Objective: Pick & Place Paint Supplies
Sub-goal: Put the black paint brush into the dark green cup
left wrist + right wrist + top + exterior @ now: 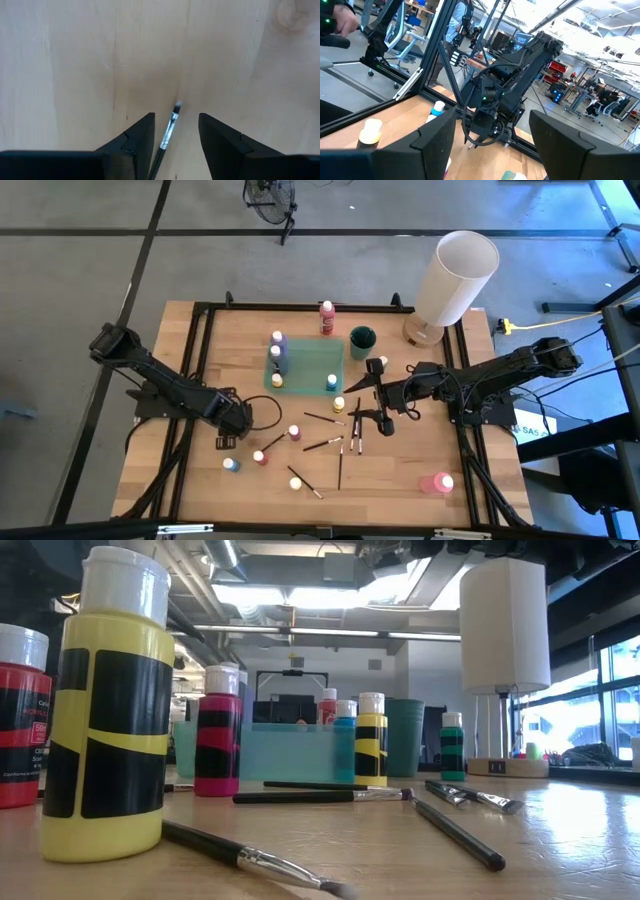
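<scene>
My left pincer (175, 137) stands apart, straddling a thin brush (169, 132) lying flat on the table (75, 60), tip toward twelve o'clock. Risk: closing off-centre rolls it out sideways.

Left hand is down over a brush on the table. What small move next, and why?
Probably close the left hand. In the left wrist view a thin brush lies on the bare wood between its two parted fingers, and neither finger looks to be touching it, so closing should pinch the handle before any lift.
</scene>
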